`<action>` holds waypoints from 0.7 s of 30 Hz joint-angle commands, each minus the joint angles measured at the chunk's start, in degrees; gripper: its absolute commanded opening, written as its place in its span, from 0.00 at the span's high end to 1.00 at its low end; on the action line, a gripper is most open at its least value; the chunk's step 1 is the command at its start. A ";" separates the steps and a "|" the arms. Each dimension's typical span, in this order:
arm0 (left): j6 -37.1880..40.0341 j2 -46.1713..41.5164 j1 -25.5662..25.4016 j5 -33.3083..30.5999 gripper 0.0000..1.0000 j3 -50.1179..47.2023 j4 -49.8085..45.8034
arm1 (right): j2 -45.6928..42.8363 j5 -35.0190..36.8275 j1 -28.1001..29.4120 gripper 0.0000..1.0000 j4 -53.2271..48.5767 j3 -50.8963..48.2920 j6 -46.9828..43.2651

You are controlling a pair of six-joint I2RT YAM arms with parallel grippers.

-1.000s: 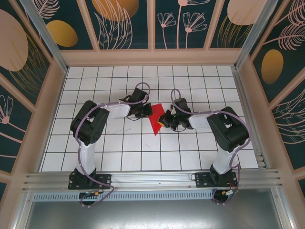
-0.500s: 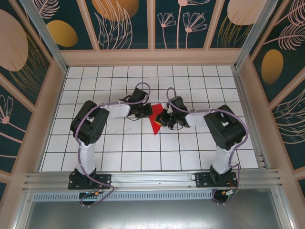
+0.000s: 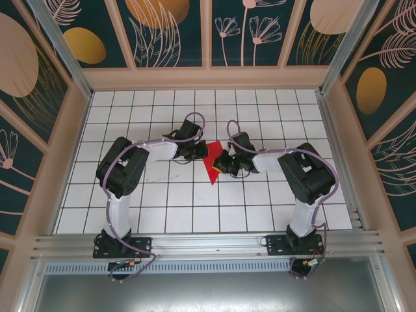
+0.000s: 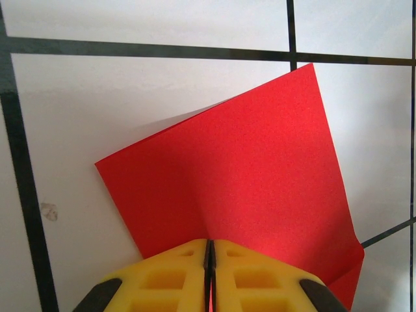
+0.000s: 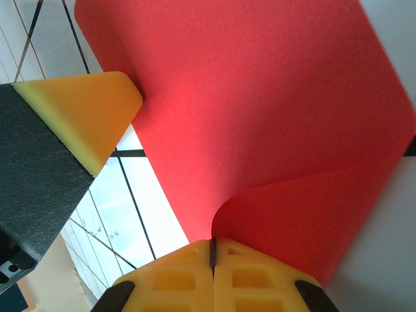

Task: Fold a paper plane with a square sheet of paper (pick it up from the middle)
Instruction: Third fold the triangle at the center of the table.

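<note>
Left wrist, left hand (image 4: 209, 248) part open at red paper (image 4: 250, 175)

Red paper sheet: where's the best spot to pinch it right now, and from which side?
Pinch an edge of the thin red paper sheet, coming in edge-on from outside with one finger on each face. It is lifted and curled, so its flat faces offer no purchase. The left gripper is part open and the right gripper is shut on an edge that way.
</note>
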 commanded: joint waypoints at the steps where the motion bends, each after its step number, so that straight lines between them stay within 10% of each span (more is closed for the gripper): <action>1: 0.82 1.88 0.02 -0.13 0.87 -0.96 -2.21 | 1.04 0.81 0.38 1.00 -1.49 1.30 -1.51; 21: 0.83 2.10 -0.01 0.48 0.87 -1.14 -2.20 | 2.57 -0.74 0.64 1.00 -0.99 2.28 -3.24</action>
